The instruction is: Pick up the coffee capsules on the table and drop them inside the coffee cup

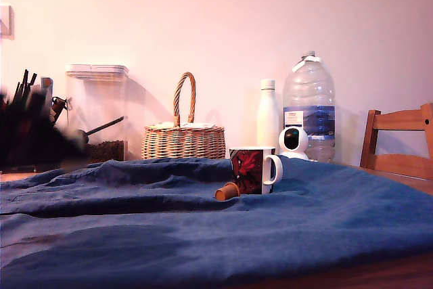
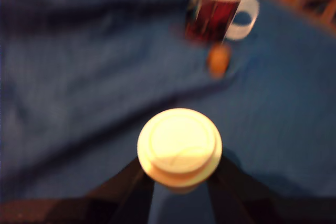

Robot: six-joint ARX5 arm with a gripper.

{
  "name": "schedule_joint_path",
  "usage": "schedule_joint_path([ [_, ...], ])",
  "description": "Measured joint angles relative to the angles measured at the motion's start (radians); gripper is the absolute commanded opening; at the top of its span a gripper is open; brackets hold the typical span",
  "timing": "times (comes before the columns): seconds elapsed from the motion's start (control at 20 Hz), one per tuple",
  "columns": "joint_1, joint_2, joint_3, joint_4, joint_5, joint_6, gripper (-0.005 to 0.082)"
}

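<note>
1 cream capsule [image 2: 179, 148] clamped in the jaws, 1 orange capsule [image 1: 227, 191] on its side touching 1 mug [image 1: 252, 170]

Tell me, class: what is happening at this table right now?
A robot gripper holds the cream capsule between its fingers above the blue cloth. The mug stands upright further off, with the orange-brown capsule lying on its side beside it. Neither capsule is in the mug yet.
</note>
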Motion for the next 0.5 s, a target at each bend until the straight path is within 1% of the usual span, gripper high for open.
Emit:
schedule_joint_path([
  [0.15,0.0,-0.043,0.046,0.002,0.0,0.0,0.0183],
  [0.5,-0.001,-0.05,0.126,-0.022,0.0,0.0,0.0183],
])
